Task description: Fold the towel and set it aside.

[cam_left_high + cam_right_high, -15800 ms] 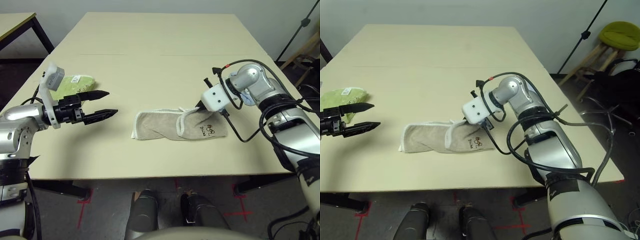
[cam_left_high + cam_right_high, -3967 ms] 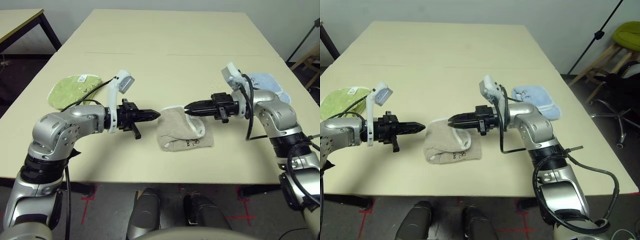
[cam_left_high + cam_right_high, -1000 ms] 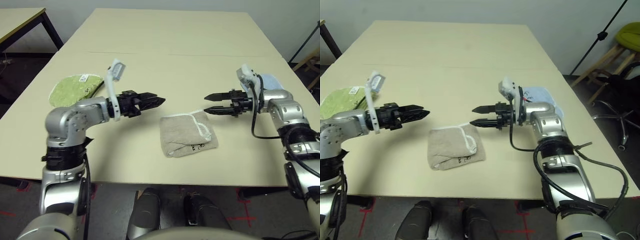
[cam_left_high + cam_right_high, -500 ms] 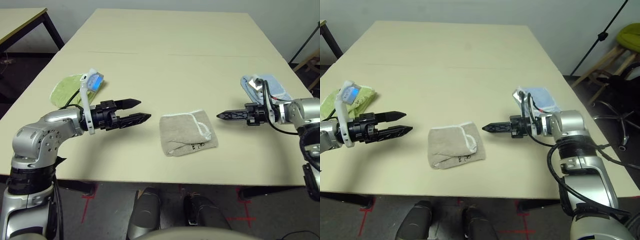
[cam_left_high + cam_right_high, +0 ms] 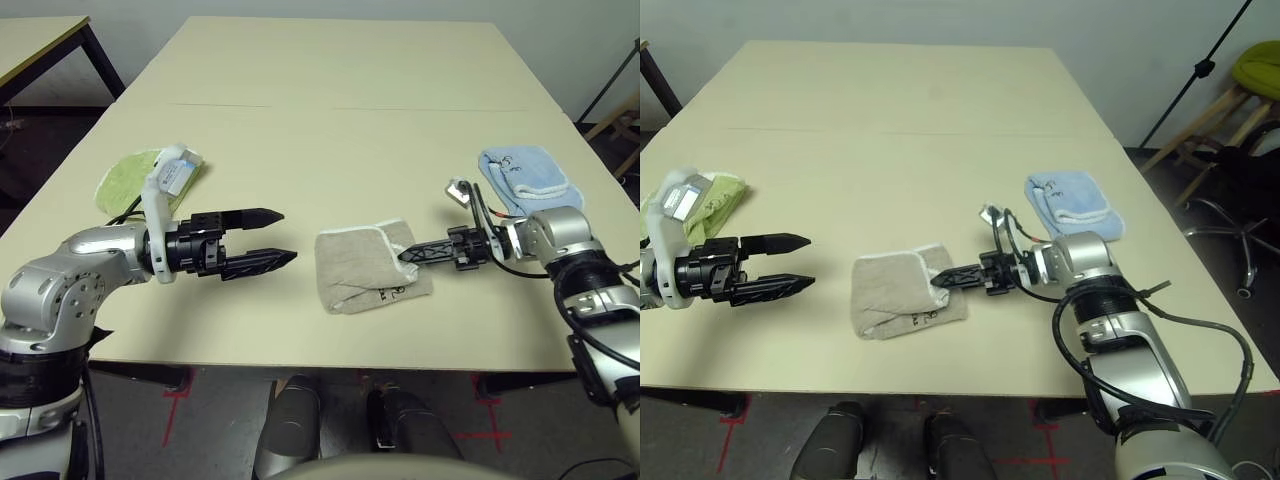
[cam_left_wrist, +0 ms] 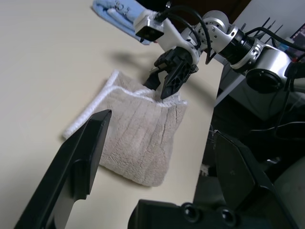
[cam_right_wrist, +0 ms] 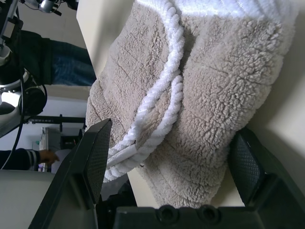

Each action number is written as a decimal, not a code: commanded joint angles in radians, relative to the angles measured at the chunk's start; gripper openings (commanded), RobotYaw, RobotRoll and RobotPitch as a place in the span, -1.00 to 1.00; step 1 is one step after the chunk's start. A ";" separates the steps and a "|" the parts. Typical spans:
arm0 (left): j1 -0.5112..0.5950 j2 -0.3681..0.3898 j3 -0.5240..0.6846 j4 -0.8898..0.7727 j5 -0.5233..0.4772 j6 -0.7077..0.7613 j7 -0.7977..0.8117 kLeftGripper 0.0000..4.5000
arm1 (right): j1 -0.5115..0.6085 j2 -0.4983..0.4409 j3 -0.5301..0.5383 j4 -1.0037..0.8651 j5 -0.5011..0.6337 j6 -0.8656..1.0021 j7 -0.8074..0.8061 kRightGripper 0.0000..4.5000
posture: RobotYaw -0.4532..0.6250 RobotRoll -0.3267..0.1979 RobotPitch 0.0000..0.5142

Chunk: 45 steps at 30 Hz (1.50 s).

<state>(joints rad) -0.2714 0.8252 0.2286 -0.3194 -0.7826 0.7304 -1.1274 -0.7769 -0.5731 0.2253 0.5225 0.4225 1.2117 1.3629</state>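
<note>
Lying folded mid-table, the towel has the spread right gripper at its right edge; the left gripper, spread, hovers left.

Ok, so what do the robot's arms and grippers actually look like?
Both arms are rounded silver metal with black joint bands and loose black cables. The left gripper and the right gripper each have two tapered black fingers. A white camera bracket sits on each wrist.
</note>
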 commanded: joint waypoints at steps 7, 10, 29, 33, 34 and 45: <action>-0.009 -0.028 -0.032 0.064 0.126 -0.224 -0.010 0.99 | 0.041 0.053 0.001 -0.007 0.023 0.031 -0.070 1.00 | 0.34 0.25 -0.47; -0.012 -0.022 -0.039 0.073 0.124 -0.216 -0.015 1.00 | 0.036 0.088 -0.040 0.018 0.033 0.053 -0.117 0.92 | 0.34 0.25 -0.47; -0.045 -0.003 -0.054 0.134 0.122 -0.210 -0.065 1.00 | 0.052 0.212 -0.460 -0.002 0.180 0.016 -0.442 -0.99 | 0.25 0.25 -0.49; -0.058 -0.004 -0.065 0.154 0.124 -0.213 -0.082 1.00 | 0.007 0.226 -0.610 -0.023 0.233 -0.041 -0.551 -0.99 | 0.20 0.25 -0.49; -0.062 -0.005 -0.068 0.159 0.125 -0.213 -0.085 1.00 | 0.002 0.225 -0.631 -0.032 0.242 -0.051 -0.571 -0.99 | 0.19 0.25 -0.48; -0.131 -0.014 -0.117 0.226 0.141 -0.223 -0.120 1.00 | 0.023 0.182 -0.894 -0.254 0.310 -0.353 -0.861 -0.99 | 0.07 0.25 -0.43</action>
<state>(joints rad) -0.3951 0.8098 0.1311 -0.1041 -0.6574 0.5171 -1.2341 -0.7731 -0.3870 -0.6288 0.3154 0.7121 0.8998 0.5523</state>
